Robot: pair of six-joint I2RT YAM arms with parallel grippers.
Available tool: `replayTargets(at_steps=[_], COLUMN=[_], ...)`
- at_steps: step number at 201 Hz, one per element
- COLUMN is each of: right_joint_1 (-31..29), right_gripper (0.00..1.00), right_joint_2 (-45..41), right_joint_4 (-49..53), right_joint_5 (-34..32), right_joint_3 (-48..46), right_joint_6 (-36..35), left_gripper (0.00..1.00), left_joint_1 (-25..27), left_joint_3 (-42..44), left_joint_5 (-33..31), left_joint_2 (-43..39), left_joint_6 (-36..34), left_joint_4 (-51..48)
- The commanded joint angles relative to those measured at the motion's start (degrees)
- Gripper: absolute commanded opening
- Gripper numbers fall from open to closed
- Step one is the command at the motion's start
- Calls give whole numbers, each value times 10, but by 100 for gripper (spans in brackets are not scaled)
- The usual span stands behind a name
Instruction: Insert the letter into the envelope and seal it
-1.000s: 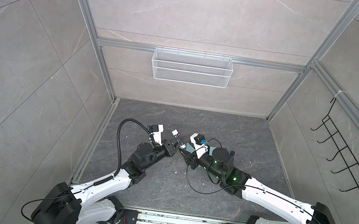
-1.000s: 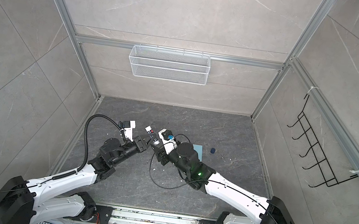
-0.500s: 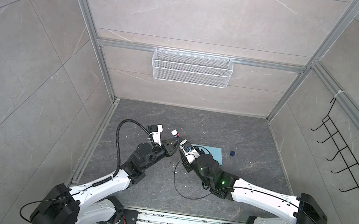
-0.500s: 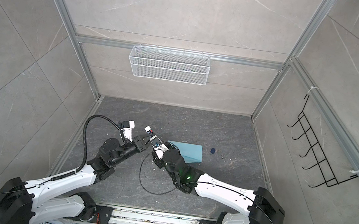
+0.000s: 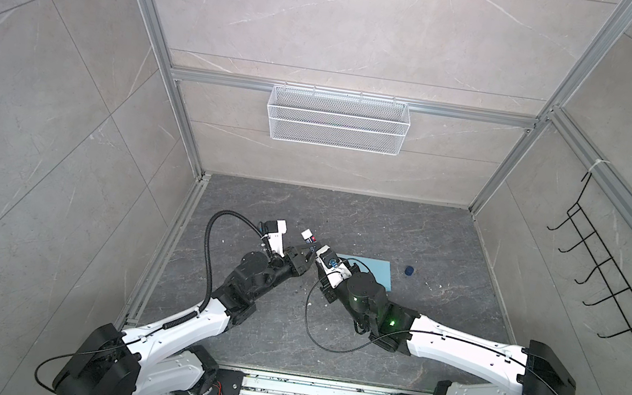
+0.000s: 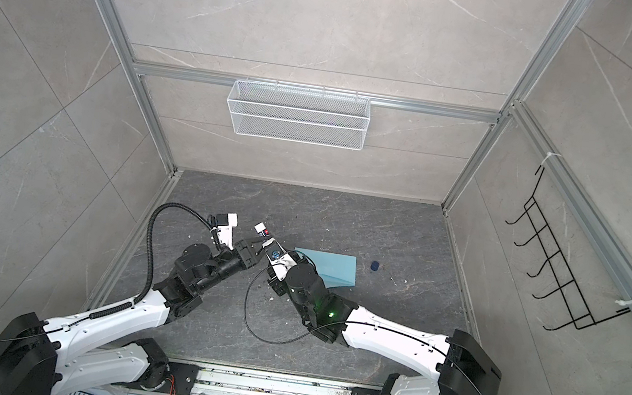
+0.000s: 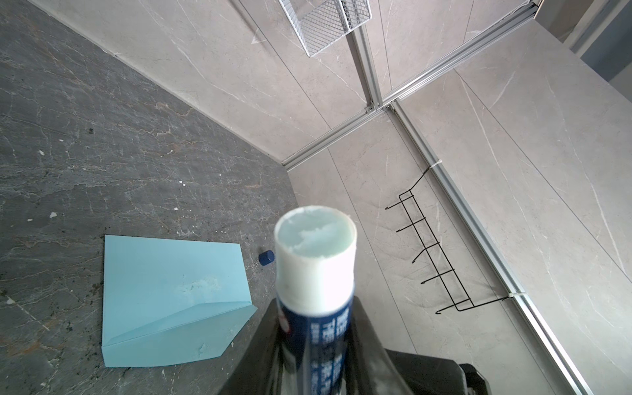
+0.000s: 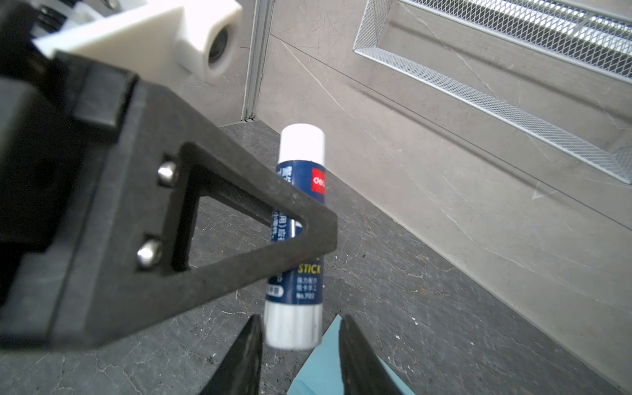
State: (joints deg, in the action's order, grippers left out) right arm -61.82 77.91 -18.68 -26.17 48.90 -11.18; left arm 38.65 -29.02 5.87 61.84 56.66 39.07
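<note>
I see an uncapped glue stick (image 7: pixel 314 260), a blue cap (image 7: pixel 266 257) on the floor (image 5: pixel 344 219), and a wire basket (image 5: pixel 337 126) and hook rack (image 5: pixel 610 269) on the walls.
</note>
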Motion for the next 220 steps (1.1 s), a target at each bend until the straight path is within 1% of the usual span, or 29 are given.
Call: replayTargets(at_steps=[1, 59, 85, 93, 101, 113, 119, 130, 138, 147, 161, 176, 187, 196, 206, 220], right_joint_1=[-3, -3, 4, 14, 33, 79, 108, 159, 186, 210, 235, 249, 252, 253, 253, 253], right_gripper=[36, 23, 16, 15, 14, 14, 14, 14, 14, 14, 16, 18, 19, 21, 22, 25], right_joint_2=[8, 8, -9, -19, -29, -39, -42, -37, -31, -19, 5, 28, 39, 42, 42, 38], right_joint_4=[-8, -8, -3, 7, 23, 48, 46, 26, 2, -17, -68, -116, -134, -128, -111, -85], right_joint_5=[-5, 5, 46, 78, 127, 230, 293, 409, 475, 540, 619, 669, 682, 681, 675, 659], right_joint_3=[26, 28, 21, 22, 24, 33, 33, 34, 34, 37, 40, 42, 43, 46, 48, 50], right_joint_6=[7, 21, 41, 59, 86, 148, 188, 258, 305, 350, 413, 465, 482, 480, 465, 444], left_gripper=[0, 0, 0, 0, 0, 0, 0, 0, 0, 0, 0, 0, 0, 0, 0, 0], left_joint_1=[4, 3, 3, 3, 3, 4, 4, 4, 3, 3, 3, 3, 3, 3, 4, 3], left_joint_3=[-9, -8, -6, -5, -3, 1, 2, 4, 5, 5, 4, 1, -1, 0, -1, -1], left_joint_5=[-9, -5, 3, 8, 14, 31, 40, 60, 74, 87, 104, 115, 117, 114, 109, 96], left_joint_2=[-10, -9, -8, -8, -8, -7, -6, -3, -2, -1, 1, 1, 0, -1, -1, -3], left_joint_6=[0, -1, -10, -15, -23, -34, -40, -51, -57, -63, -69, -73, -74, -74, -74, -70], left_joint_4=[29, 30, 40, 44, 54, 78, 93, 121, 139, 154, 168, 175, 174, 170, 163, 155])
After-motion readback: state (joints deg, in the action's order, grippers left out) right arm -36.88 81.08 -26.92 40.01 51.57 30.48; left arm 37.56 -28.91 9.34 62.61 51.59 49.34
